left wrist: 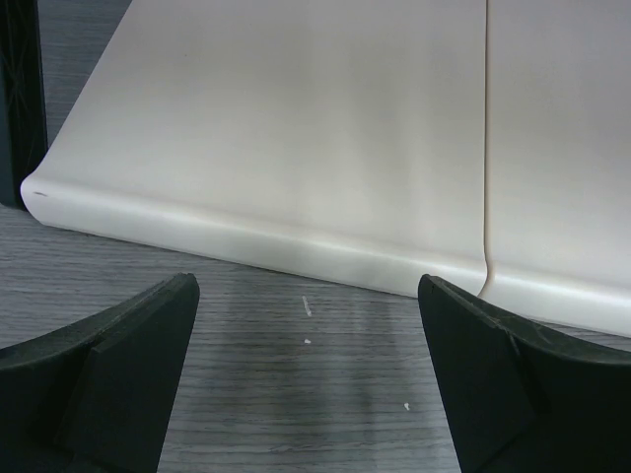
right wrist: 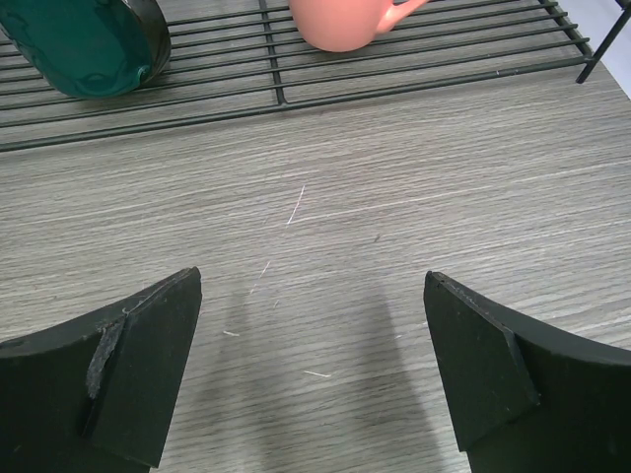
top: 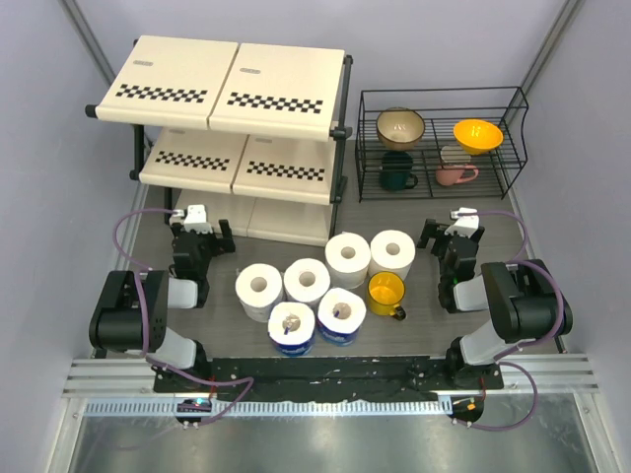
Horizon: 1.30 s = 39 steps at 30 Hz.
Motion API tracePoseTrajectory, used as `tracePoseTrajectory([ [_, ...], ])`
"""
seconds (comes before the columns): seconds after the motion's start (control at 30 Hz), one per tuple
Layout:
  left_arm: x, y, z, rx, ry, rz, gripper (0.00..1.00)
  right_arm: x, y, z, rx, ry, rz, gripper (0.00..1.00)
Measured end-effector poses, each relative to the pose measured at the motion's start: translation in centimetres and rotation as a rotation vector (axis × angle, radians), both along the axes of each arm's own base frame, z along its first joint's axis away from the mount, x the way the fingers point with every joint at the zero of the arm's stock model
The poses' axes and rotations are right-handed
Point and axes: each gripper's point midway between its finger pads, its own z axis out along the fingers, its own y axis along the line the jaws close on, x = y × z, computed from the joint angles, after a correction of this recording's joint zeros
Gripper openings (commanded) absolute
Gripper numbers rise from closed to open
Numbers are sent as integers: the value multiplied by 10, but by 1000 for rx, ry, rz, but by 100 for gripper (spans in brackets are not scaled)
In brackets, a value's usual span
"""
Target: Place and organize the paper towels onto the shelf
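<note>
Several bare white paper towels [top: 347, 256] stand on end in a cluster at the table's centre. Two more in blue printed wrappers [top: 292, 328] sit in front of them. The shelf [top: 232, 94] stands at the back left, with nothing showing on its cream boards. My left gripper [top: 201, 233] is open, left of the rolls and facing the shelf's bottom board [left wrist: 296, 148]. In the left wrist view that gripper [left wrist: 308, 330] has only bare table between its fingers [left wrist: 128, 365]. My right gripper [top: 452, 236] [right wrist: 311, 330] is open and holds nothing, right of the rolls.
A yellow mug [top: 385, 293] stands against the rolls on their right. A black wire rack [top: 442, 143] at the back right holds two bowls, a green mug [right wrist: 89, 44] and a pink mug [right wrist: 345, 20], just ahead of my right gripper.
</note>
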Motion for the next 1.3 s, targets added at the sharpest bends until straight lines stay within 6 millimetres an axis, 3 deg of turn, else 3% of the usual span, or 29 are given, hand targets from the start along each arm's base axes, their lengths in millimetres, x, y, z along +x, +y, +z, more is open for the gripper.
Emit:
tracePoseTrajectory([
  [0.3,0,0,0,0,0,0,100,-3,-16,2,17,-15,-104,100],
  [0.53,-1,7,4,4,-7,53,100,-4,-15,5,17,-14,-107,100],
  [0.63,-8,13,32,3,-48,104,100,-8,-10,29,7,-47,-86,99],
  [0.8,-19,13,127,-102,-275,155,100,-23,-15,106,68,-251,-133,100],
  [0.9,-24,11,161,-183,-314,167,100,-32,-18,136,165,-316,-175,100],
  [1.07,-36,13,189,-336,-301,226,100,-23,-8,165,284,-237,-167,100],
  [1.17,-45,19,186,-430,-275,301,100,-20,1,173,347,-189,-150,100],
  [1.3,-57,23,174,-460,-205,359,100,-24,13,165,408,-89,-120,100],
])
